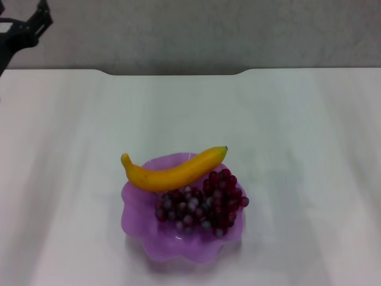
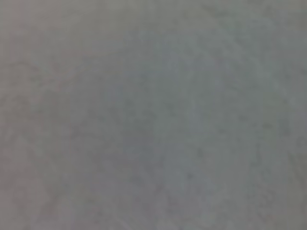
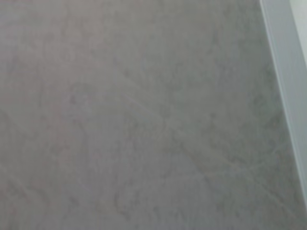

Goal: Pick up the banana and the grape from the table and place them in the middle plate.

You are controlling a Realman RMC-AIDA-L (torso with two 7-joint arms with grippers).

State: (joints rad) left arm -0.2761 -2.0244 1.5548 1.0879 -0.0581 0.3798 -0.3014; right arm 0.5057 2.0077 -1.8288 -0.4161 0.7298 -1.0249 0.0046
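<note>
In the head view the purple scalloped middle plate (image 1: pixel 178 247) stands on the white table (image 1: pixel 286 149), near its front. The yellow banana (image 1: pixel 175 173) lies across the plate's far rim, its green stem tip pointing right. The dark red-purple grape (image 1: pixel 202 205) bunch rests inside the plate, just in front of the banana and touching it. My left gripper (image 1: pixel 33 24) hangs raised at the far left, beyond the table's far edge and well away from the plate. The right gripper is out of view. Both wrist views show mostly grey floor.
The table's far edge has a shallow notch (image 1: pixel 175 72), with grey floor behind it. In the right wrist view a pale edge (image 3: pixel 288 72) runs along one side of the grey floor.
</note>
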